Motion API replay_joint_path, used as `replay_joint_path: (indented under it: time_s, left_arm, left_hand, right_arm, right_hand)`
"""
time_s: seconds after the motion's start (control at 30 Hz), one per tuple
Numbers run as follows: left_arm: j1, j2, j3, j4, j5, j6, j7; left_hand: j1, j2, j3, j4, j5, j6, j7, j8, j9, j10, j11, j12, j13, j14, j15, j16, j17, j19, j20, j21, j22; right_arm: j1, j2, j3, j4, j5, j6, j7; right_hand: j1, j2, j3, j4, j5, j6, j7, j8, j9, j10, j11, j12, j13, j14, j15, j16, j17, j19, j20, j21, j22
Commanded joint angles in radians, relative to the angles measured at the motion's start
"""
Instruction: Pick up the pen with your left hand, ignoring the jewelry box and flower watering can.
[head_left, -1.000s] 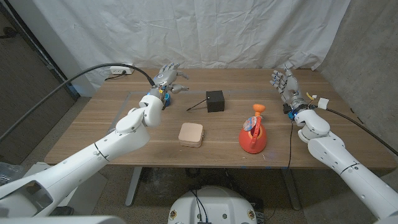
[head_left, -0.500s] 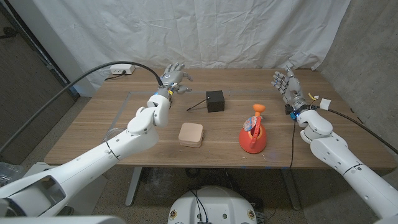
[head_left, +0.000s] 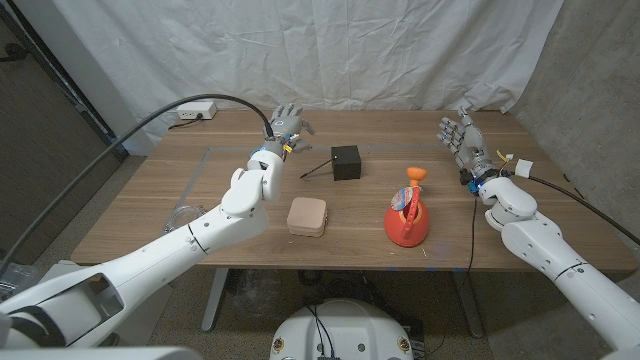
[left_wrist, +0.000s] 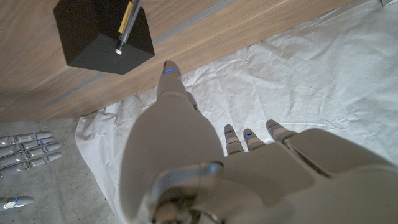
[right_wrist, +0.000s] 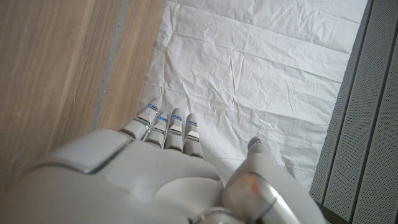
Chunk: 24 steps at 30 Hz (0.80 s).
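Wooden table (head_left: 150, 200) beneath left robot hand (head_left: 288, 122), spread, empty.

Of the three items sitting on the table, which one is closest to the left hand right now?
The black pen holder with the pen leaning from it, just right of the left hand. The beige jewelry box and orange watering can sit nearer the front edge.

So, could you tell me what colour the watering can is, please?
Orange-red watering can, clearest in the head view.

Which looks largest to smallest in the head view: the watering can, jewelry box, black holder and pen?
1. Watering can, largest.
2. Jewelry box.
3. Black holder, smaller, though it sits farther from the camera, so this is unsure.
4. Pen, thinnest.
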Motion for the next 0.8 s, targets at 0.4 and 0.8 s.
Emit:
replay_joint_path:
  time_s: [0.4,0.8]
  left_arm:
    - [-0.016,-0.074,0.023,0.054,-0.009,0.024,-0.047]
    - [-0.042,-0.096,0.052,0.074,-0.018,0.069,-0.064]
  left_hand:
    - [-0.036,-0.013,-0.030,0.027,-0.009,0.018,0.069,-0.017,-0.001,0.020,0.009,0.006,0.002,0.007,0.000,0.008,0.006,-0.065,-0.005,0.004,0.003]
    - [-0.049,-0.016,-0.043,0.035,-0.003,0.057,0.121,-0.020,-0.001,0.051,0.024,0.015,0.001,0.022,0.008,0.010,0.005,-0.058,0.010,0.009,0.003]
  right_arm:
    - [-0.002,-0.018,0.000,0.016,0.016,-0.026,0.018]
    - [-0.007,-0.028,0.004,0.014,0.020,-0.038,0.018]
  right_hand:
    - [-0.010,0.001,-0.008,0.001,0.004,0.002,-0.005,-0.004,0.003,0.002,0.005,0.002,0.002,0.002,0.006,0.002,0.004,0.007,0.001,-0.005,0.006]
    - [-0.010,0.002,-0.009,0.001,0.005,0.002,-0.005,-0.004,0.003,0.005,0.004,0.003,0.002,0.004,0.006,0.003,0.004,0.009,0.002,-0.009,0.006]
